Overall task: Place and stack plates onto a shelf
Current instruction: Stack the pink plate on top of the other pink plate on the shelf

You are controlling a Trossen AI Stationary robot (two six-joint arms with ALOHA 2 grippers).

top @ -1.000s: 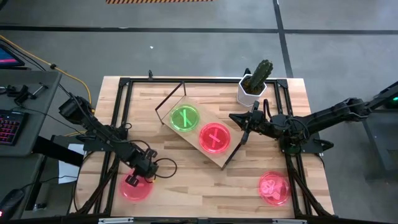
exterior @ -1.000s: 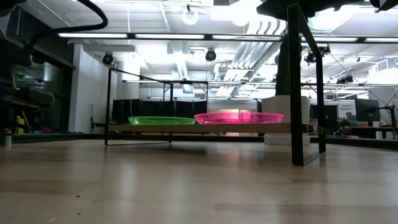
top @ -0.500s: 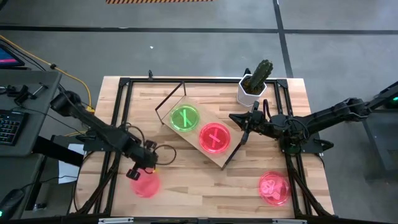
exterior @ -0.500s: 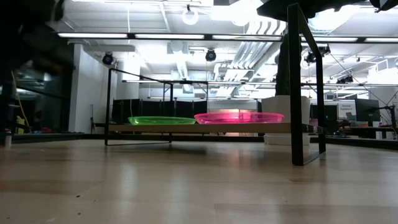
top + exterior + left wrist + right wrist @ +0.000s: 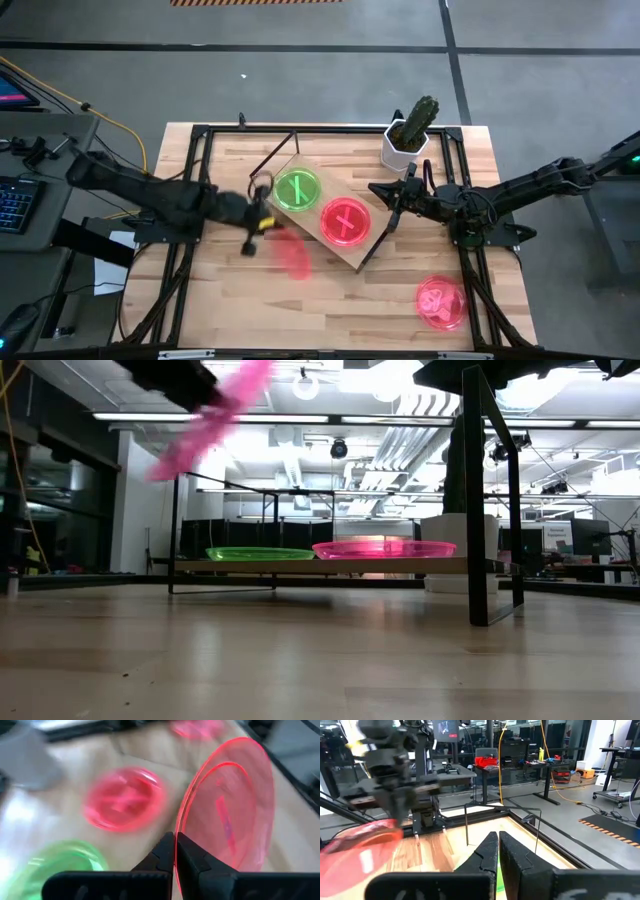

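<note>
My left gripper (image 5: pixel 262 222) is shut on a pink plate (image 5: pixel 292 252) in the air beside the shelf's near-left side. The low view shows that plate (image 5: pixel 205 420) high above the table and tilted. The shelf (image 5: pixel 300 228), a light board on a dark wire frame, carries a green plate (image 5: pixel 298 189) and a pink plate (image 5: pixel 345 221), both lying flat. More pink plates (image 5: pixel 441 301) lie stacked on the table's near right. My right gripper (image 5: pixel 378 190) waits shut by the shelf's right end, touching nothing. My left gripper pinches the pink plate's rim (image 5: pixel 182 837) between its two shut fingers (image 5: pixel 162 855), reaching in from the table's left. The plate (image 5: pixel 230 810) is lifted clear. It stands steeply tilted and sticks out beyond the fingertips toward the shelf.
A white pot with a cactus (image 5: pixel 408 140) stands at the table's far right, behind the right gripper. A dark metal frame (image 5: pixel 190 180) runs along the table's edges. Bare wood lies along the near edge between the two arms (image 5: pixel 330 300).
My left gripper has lifted the pink plate off the table's near-left area. It has carried the plate up and toward the far right, to the shelf. The plate lay flat on the table; it now hangs tilted in the air. The right arm has kept still.
</note>
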